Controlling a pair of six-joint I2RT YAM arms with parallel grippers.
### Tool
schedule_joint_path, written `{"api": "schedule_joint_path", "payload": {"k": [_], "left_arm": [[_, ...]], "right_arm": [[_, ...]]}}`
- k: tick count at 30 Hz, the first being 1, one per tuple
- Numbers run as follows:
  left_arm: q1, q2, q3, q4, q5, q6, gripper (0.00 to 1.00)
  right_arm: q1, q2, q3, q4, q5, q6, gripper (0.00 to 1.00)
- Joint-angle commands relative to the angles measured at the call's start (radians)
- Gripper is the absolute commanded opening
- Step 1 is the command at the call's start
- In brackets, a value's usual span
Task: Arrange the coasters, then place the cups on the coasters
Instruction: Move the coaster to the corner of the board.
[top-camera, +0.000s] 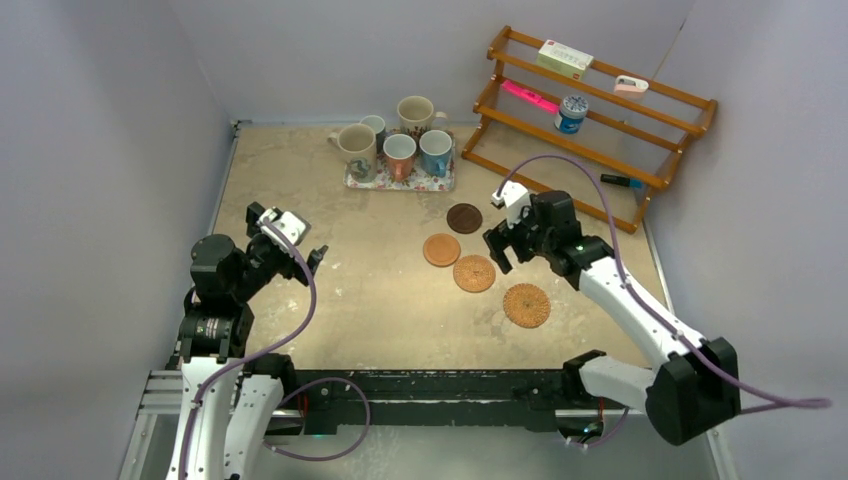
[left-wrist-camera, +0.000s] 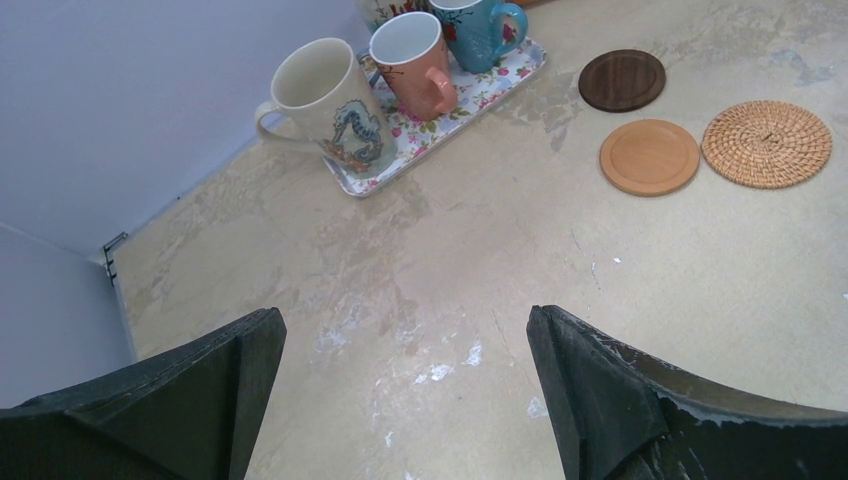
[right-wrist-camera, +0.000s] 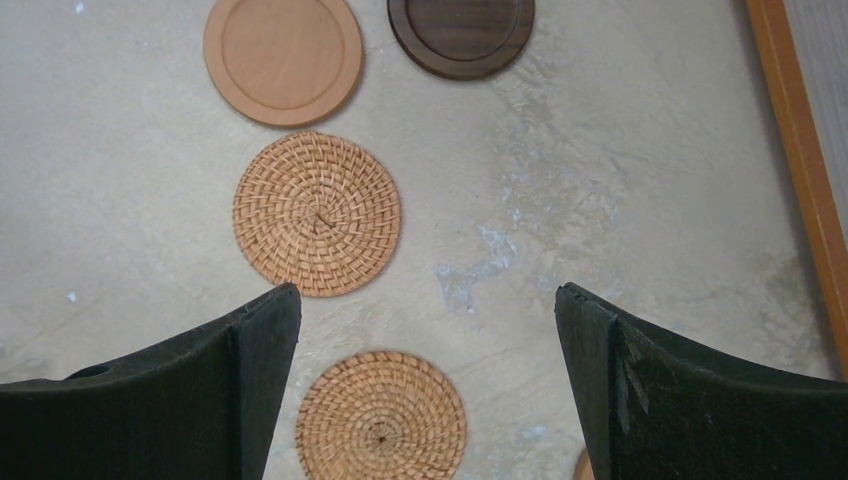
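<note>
Scuffed beige table. Rectangular floral tray at far edge holds five handled ceramic mugs. Left gripper wide, empty, over bare table. Right gripper wide, empty, just beside four round flat coasters in curved row, right of centre.

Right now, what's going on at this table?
Nothing is held yet. Both arms hover with jaws open: the left gripper over the left of the table, the right gripper beside the woven coasters. Those two, a dark coaster and a smooth tan coaster lie loose there. All five mugs sit on the floral tray at the back.
</note>
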Motion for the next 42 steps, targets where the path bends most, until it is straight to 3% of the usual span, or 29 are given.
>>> {"api": "schedule_joint_path", "payload": {"k": [1, 11, 42], "left_arm": [[-0.004, -0.001, 0.005, 0.002, 0.029, 0.018, 1.0], [-0.005, 0.0, 0.003, 0.002, 0.036, 0.022, 1.0], [-0.005, -0.025, -0.006, -0.007, 0.076, 0.044, 1.0]], "right_arm": [[0.05, 0.084, 0.058, 0.075, 0.075, -0.078, 0.99], [0.122, 0.17, 0.054, 0.198, 0.071, -0.209, 0.99], [0.151, 0.25, -0.189, 0.495, -0.113, -0.517, 0.99]]}}
